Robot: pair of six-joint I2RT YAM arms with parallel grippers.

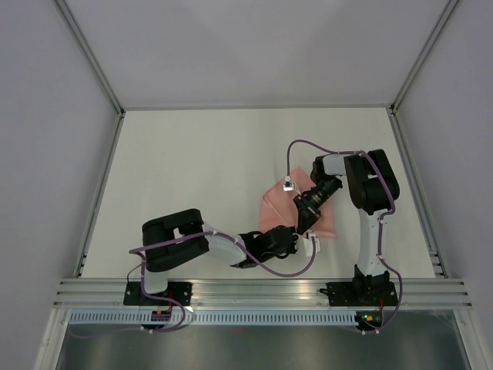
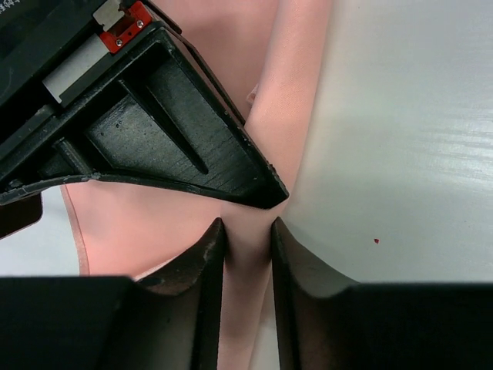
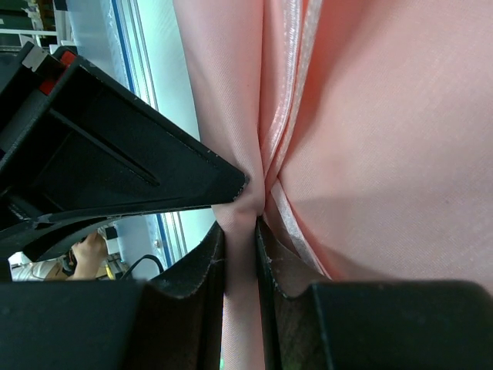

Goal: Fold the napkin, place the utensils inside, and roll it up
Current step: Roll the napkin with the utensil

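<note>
The salmon-pink napkin (image 1: 274, 208) lies bunched and folded on the white table, right of centre, near the front. Both grippers meet at its near edge. My left gripper (image 1: 298, 239) is shut on a narrow fold of the napkin (image 2: 286, 92), which runs up between its jaws (image 2: 246, 231). My right gripper (image 1: 305, 222) is shut on a fold of the napkin (image 3: 385, 139) right beside it (image 3: 240, 227). Each wrist view shows the other gripper's black finger almost touching: the right one in the left wrist view (image 2: 169, 131), the left one in the right wrist view (image 3: 115, 146). The knife is hidden or out of view.
The white table (image 1: 200, 169) extends to the left and back of the napkin. An aluminium rail (image 1: 254, 291) runs along the near edge. Grey enclosure walls stand on three sides. A purple cable (image 1: 296, 146) loops above the right arm.
</note>
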